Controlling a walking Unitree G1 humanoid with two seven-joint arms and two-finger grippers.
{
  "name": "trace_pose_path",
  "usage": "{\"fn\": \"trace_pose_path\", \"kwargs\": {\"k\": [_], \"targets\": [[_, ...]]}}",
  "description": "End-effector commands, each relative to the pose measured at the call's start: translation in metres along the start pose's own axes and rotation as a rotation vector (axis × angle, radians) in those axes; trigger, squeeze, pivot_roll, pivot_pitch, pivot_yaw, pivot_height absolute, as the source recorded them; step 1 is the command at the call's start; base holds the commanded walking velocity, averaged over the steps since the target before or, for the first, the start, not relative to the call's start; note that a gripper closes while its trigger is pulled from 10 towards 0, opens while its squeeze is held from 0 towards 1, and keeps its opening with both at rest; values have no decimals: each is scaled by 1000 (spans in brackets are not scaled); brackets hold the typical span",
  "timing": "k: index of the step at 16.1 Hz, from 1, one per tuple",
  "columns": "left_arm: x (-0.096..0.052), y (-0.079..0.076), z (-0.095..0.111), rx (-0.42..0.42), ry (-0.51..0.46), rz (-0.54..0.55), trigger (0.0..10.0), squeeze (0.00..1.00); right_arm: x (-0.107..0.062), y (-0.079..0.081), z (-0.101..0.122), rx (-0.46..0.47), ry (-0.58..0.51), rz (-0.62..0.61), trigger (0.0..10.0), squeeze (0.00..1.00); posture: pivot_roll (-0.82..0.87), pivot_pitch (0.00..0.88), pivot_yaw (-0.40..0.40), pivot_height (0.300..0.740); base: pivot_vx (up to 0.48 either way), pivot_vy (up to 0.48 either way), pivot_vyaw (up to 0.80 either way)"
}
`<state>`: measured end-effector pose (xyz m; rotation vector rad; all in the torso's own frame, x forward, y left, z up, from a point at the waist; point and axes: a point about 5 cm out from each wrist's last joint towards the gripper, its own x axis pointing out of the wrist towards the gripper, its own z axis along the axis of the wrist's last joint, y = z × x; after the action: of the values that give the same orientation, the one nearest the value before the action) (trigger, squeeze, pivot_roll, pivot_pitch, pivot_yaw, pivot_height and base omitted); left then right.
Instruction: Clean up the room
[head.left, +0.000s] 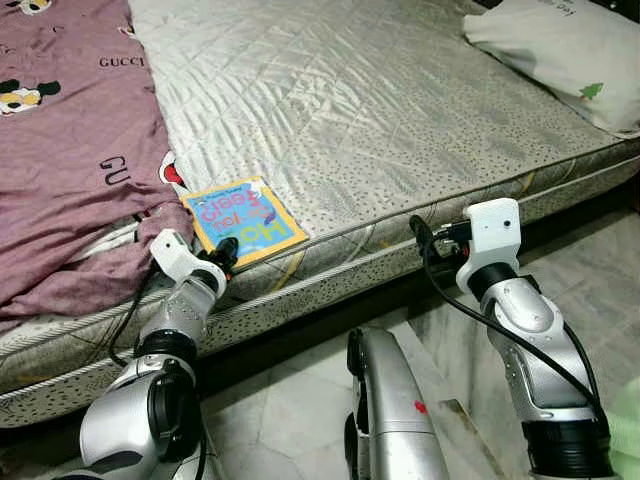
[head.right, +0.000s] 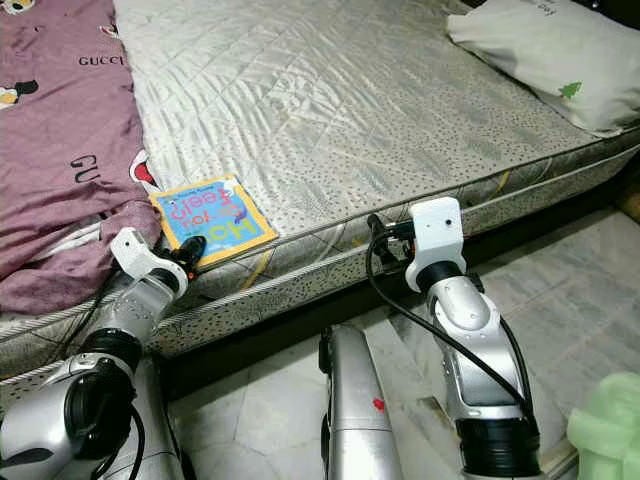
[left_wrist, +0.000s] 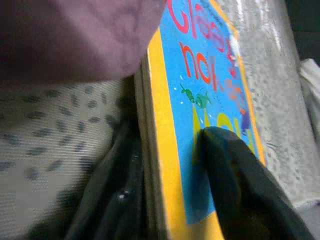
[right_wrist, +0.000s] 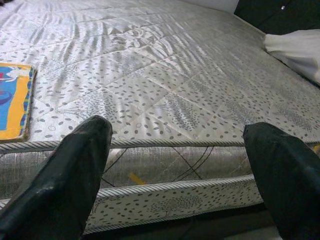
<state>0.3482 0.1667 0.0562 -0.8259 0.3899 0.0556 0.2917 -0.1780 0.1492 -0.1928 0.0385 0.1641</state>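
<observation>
Nearest, between the arms: a silver body part (head.left: 395, 410) over the tiled floor (head.left: 300, 400). Left claw (head.left: 222, 252) clamped on the near edge of the picture book (head.left: 245, 217), lying at the mattress (head.left: 380, 110) front, just beside the purple sheet (head.left: 70, 150). Right claw (right_wrist: 175, 165) spread wide, empty, near the mattress edge. Pillow (head.left: 560, 50) far right. Tidying barely begun; book not yet lifted.
</observation>
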Motion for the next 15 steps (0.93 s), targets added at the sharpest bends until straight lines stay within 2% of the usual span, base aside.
{"fn": "trace_pose_path", "kwargs": {"k": [1,5,12,15], "targets": [[4,-15,-20,19,86,-40,0,0,2,-1,1,-5,-5,-7,10000,0,-315,2,-92,470,0,0,0],[6,-23,-16,30,67,-69,0,0,4,-1,2,-4,-13,-9,10000,0,-313,0,-90,470,0,0,0],[7,-25,-8,45,32,-77,0,0,9,0,4,-2,-27,-18,10000,0,-308,0,-81,470,0,0,0],[8,-30,6,115,-42,-82,0,0,11,-1,4,3,-39,-25,10000,0,-294,0,-78,470,0,0,0]]}}
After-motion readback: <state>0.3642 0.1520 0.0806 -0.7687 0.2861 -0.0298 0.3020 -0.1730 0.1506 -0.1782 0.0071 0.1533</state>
